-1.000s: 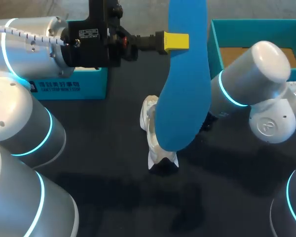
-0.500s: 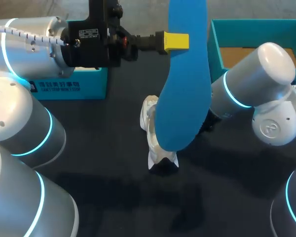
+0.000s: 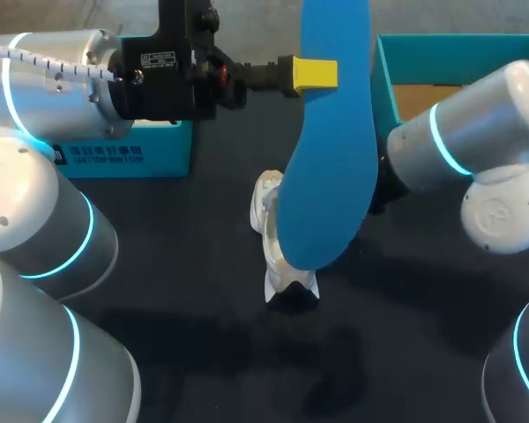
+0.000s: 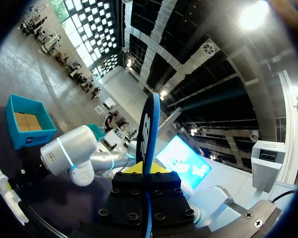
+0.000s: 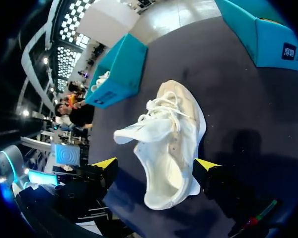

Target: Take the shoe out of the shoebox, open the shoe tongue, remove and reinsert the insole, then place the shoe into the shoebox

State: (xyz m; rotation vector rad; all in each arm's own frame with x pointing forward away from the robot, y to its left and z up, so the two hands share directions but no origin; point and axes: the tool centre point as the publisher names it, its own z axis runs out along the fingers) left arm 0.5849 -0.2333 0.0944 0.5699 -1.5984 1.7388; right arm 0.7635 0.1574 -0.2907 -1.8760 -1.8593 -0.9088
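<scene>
The left gripper (image 3: 315,74) is clamped on the blue insole (image 3: 331,159), held upright above the table (image 3: 176,264). The right gripper (image 5: 156,166) hangs wide open over the white shoe (image 5: 171,144) near the table's middle, the teal shoebox (image 3: 458,40) standing at its far right corner.

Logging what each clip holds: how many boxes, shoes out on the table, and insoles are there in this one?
Teal boxes: 2
White shoe on the table: 1
Blue insole: 1
Total: 4
</scene>
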